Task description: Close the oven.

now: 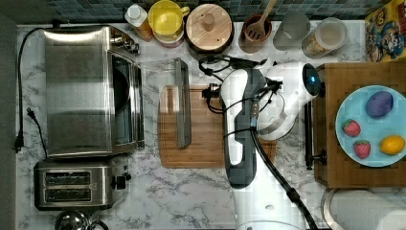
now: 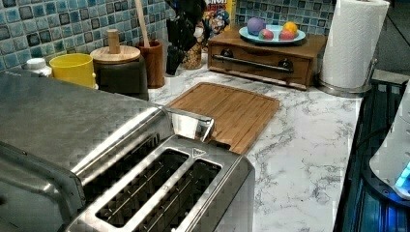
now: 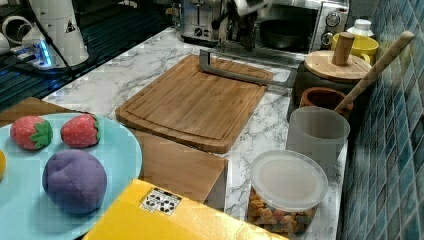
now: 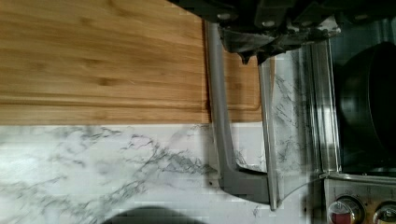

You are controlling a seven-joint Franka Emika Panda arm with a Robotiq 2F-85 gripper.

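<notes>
Brushed-steel oven (image 1: 79,91) sits at the top view's left, glass door (image 1: 165,86) dropped flat over a bamboo cutting board (image 1: 206,139), a dark round pan (image 3: 280,32) inside. Blue plate (image 1: 345,108) w/ toy fruit at the top view's right. White arm bends over the board; gripper (image 4: 252,55) hovers by the bar handle (image 4: 222,116), finger gap can't be told.

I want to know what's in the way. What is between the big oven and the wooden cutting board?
In the top view, the oven's open glass door and its bar handle reach over the cutting board's edge.

White, rounded arm (image 1: 249,115) with dark grey panels, black cables, blue light
</notes>
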